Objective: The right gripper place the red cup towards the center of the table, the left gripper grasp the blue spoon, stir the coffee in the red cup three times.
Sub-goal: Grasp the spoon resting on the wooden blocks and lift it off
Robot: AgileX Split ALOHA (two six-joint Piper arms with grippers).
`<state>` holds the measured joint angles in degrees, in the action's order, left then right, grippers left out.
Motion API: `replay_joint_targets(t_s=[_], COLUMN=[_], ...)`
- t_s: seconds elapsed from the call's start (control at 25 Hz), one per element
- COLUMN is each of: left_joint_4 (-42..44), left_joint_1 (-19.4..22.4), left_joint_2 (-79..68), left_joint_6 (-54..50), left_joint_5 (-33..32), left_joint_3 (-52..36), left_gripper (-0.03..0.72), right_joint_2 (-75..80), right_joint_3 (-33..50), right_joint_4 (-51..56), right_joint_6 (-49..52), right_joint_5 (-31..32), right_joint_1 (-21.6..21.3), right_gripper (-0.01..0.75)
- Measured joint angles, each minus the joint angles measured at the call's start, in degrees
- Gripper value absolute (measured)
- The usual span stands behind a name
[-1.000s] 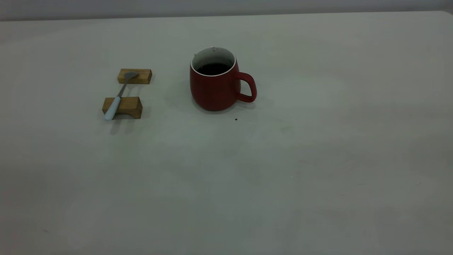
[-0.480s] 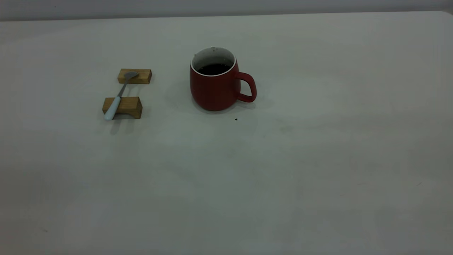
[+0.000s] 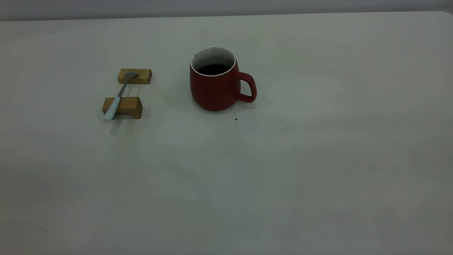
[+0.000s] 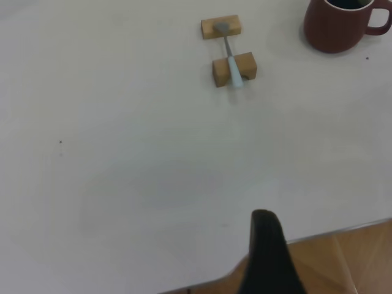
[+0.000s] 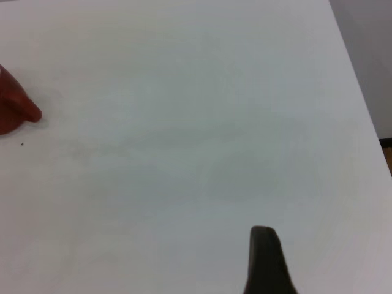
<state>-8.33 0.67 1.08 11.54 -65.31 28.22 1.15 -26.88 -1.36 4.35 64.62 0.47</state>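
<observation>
Reaching blind is the risk: left gripper [image 4: 267,257] (jaw opening hidden) sits well short of the blue spoon [image 4: 231,64], which bridges two wooden blocks [image 4: 234,69] and could roll off.

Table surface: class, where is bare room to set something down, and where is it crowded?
Bare table lies right of the red cup and across the whole near side. The narrow strip between the cup and the blue spoon on its wooden blocks is tightest.
</observation>
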Motion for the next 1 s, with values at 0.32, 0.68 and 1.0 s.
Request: replay_joint_targets(t_s=[0.32, 0.68, 1.0], left_joint_4=[0.1, 0.1, 0.6], left_joint_1=[0.0, 0.0, 0.0], left_joint_2=[-0.9, -25.9, -56.3], left_joint_6=[-7.3, -11.5, -10.7], left_joint_5=[1.5, 9.7, 21.1], left_joint_3=[0.3, 2.2, 7.0], left_gripper=[0.575, 0.575, 0.577], right_joint_2=[-0.1, -0.1, -0.1], right_joint_3=[0.0, 0.0, 0.0], right_joint_4=[0.0, 0.0, 0.0], right_joint_6=[0.0, 0.0, 0.0], right_joint_5=[0.0, 0.0, 0.0], right_joint_1=[0.0, 0.0, 0.0], right_gripper=[0.541, 0.541, 0.541])
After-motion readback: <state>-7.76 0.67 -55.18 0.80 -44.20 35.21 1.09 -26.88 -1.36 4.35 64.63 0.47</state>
